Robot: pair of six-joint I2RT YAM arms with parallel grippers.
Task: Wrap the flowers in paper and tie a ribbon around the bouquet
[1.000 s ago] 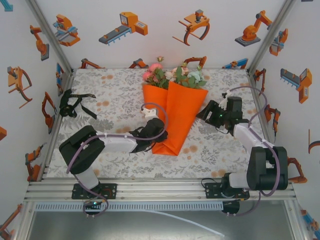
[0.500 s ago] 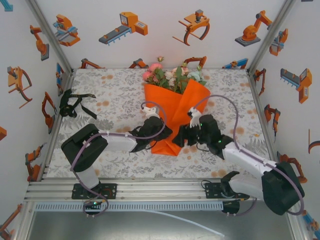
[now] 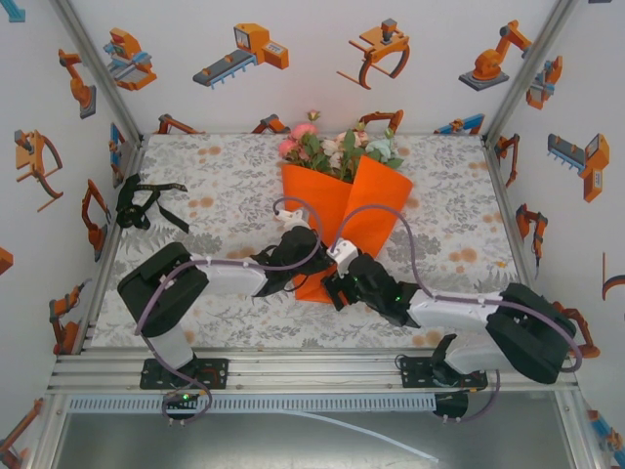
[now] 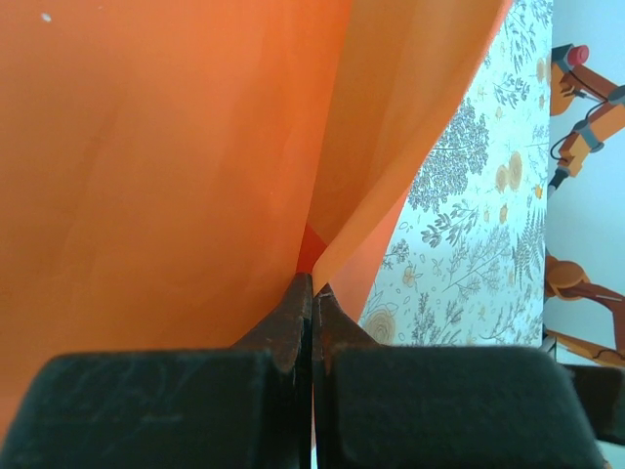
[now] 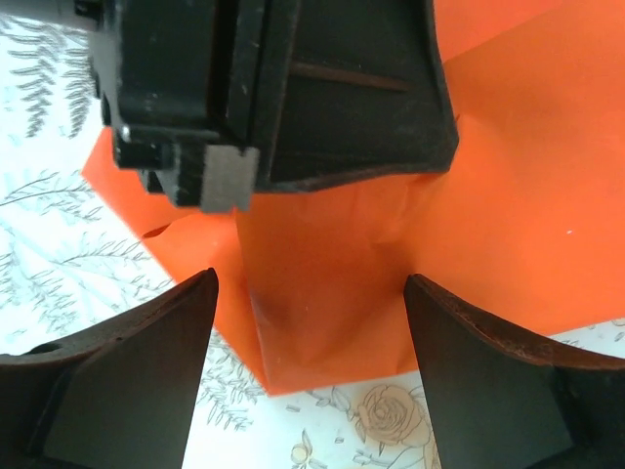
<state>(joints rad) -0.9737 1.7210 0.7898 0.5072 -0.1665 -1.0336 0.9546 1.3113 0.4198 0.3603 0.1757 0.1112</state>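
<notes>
The paper [image 3: 344, 210] lies folded into a bright orange cone on the flowered tablecloth [image 3: 220, 191], wide mouth toward the far wall and narrow end toward the arms. The flowers [image 3: 332, 147] spill out of the paper's wide mouth, pink, cream and green heads resting just past its upper edge, and together they make up the bouquet. The ribbon [image 3: 145, 205] lies in a loose black tangle well to the left of the paper, apart from it, close to the side wall. The left gripper [image 3: 311, 258] comes in from the left of the paper and sits on its lower half. Its wrist camera shows the left gripper [image 4: 312, 311] clenched, the two black fingers [image 4: 285, 322] pressed flat together, with their tips at the crease where two orange folds of the paper [image 4: 146, 176] meet. Whether a layer is pinched between them I cannot tell. The right gripper [image 3: 336, 285] reaches in from the right of the paper at its narrow end. In its own camera the right gripper [image 5: 312, 376] is released, its fingers [image 5: 132, 381] spread wide to either side of the paper's [image 5: 508, 195] creased lower tip, with the left gripper's black body [image 5: 322, 88] resting on the paper just beyond.
</notes>
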